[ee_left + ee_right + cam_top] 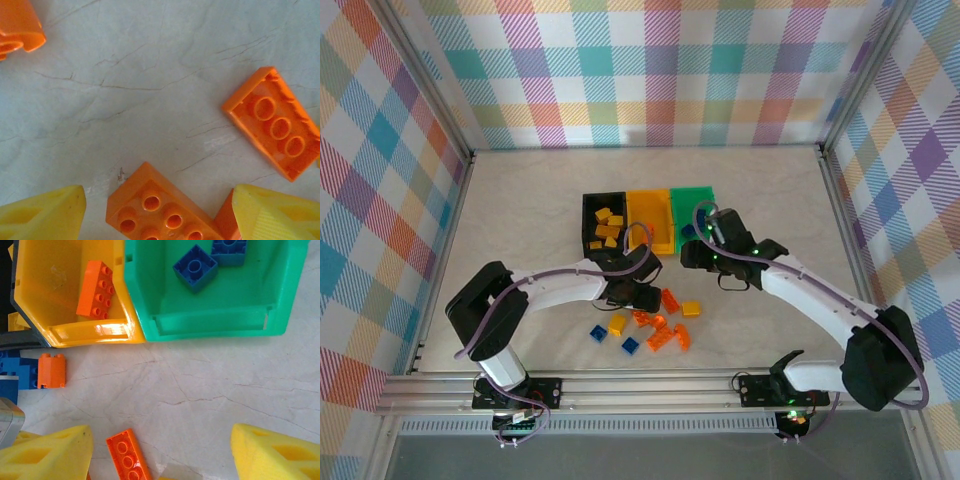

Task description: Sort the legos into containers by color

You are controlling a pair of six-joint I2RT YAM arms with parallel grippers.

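Top external: the left gripper (636,292) hangs over the loose legos (665,330) and is the nearer arm to them. The right gripper (700,250) sits just before the green bin (695,198).

Left wrist: the jaws are spread and pinch nothing. An orange brick (160,210) lies between the fingertips (42,215), its long axis diagonal to the closing line, so a wrist turn probably comes first.

Right wrist: the jaws are spread and empty. The yellow-orange bin (45,275) lies ahead to the left
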